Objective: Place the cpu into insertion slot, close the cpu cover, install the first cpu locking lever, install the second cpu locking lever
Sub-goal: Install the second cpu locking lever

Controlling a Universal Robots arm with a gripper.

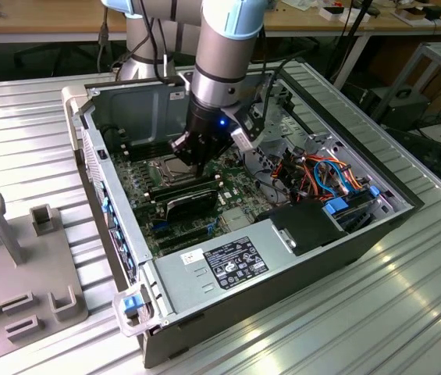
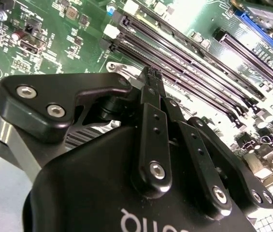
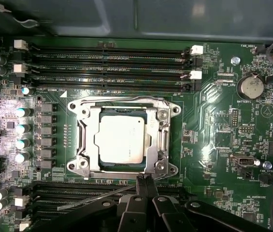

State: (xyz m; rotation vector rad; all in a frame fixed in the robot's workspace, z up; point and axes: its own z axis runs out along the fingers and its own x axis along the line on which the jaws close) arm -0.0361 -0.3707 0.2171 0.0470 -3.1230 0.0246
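Because the work sits deep inside an open computer case (image 1: 204, 269) on the ribbed metal desk (image 1: 407, 312), the exterior view has the arm reaching steeply down. Its gripper (image 1: 190, 158) hangs just beside the insertion slot (image 1: 156, 166), at about two o'clock of it. This view gives the setting, which the wrist views lack.

In the first wrist view the cpu (image 3: 122, 140) lies flat in the slot. The cpu cover (image 3: 158, 140) is down over its rim, with the silver top showing through the window. A thin locking lever (image 3: 97, 196) slants across the memory slots (image 3: 78, 191) beside the socket and looks unlatched. Its free end lies well to the left of the gripper's tips, which are drawn together with no gap. They do not pinch the wire; whether they press on it I cannot tell, but that would suit swinging it toward its catch.

The second wrist view looks along the gripper from behind. Its fingers (image 2: 148, 111) close tip to tip just above long black slots, which confirms the closure from a side the first wrist view cannot offer.
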